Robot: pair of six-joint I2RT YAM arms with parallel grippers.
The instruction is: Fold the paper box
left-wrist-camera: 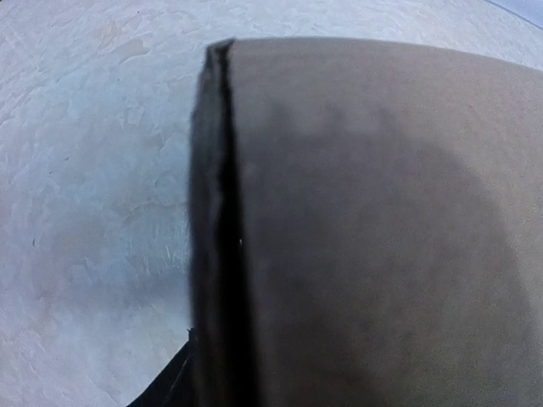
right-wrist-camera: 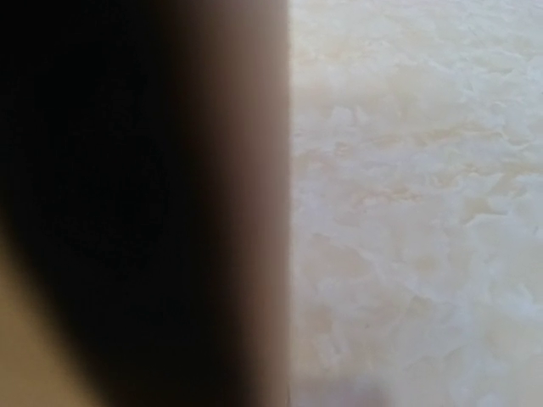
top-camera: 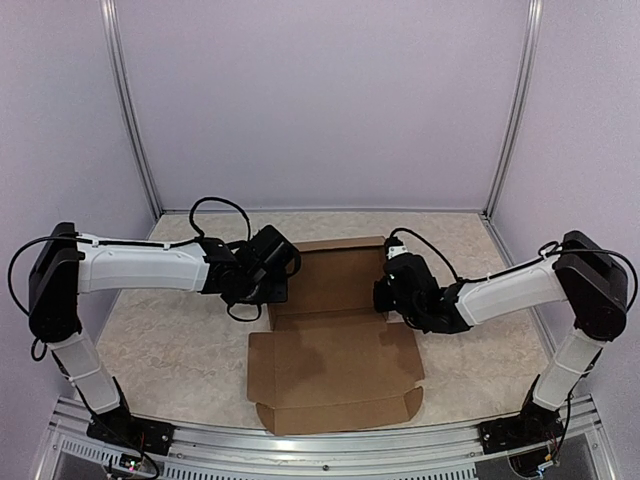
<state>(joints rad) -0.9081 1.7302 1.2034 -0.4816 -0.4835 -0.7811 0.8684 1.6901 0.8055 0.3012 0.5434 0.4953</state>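
Note:
The brown paper box (top-camera: 335,355) lies in the middle of the table, its near panels flat and spread towards the front edge. Its far section sits between my two grippers. My left gripper (top-camera: 274,276) is at the far section's left edge, and my right gripper (top-camera: 385,290) is at its right edge. In the left wrist view, cardboard (left-wrist-camera: 382,212) fills the right part of the frame right up against the camera, with one dark finger (left-wrist-camera: 165,386) beside its edge. In the right wrist view, blurred cardboard (right-wrist-camera: 246,212) hides the fingers. I cannot tell how either pair of jaws stands.
The marbled table top (top-camera: 170,330) lies to the left and right of the box. Metal frame posts and pale walls close in the back and sides. The metal rail (top-camera: 320,445) with the arm bases runs along the near edge.

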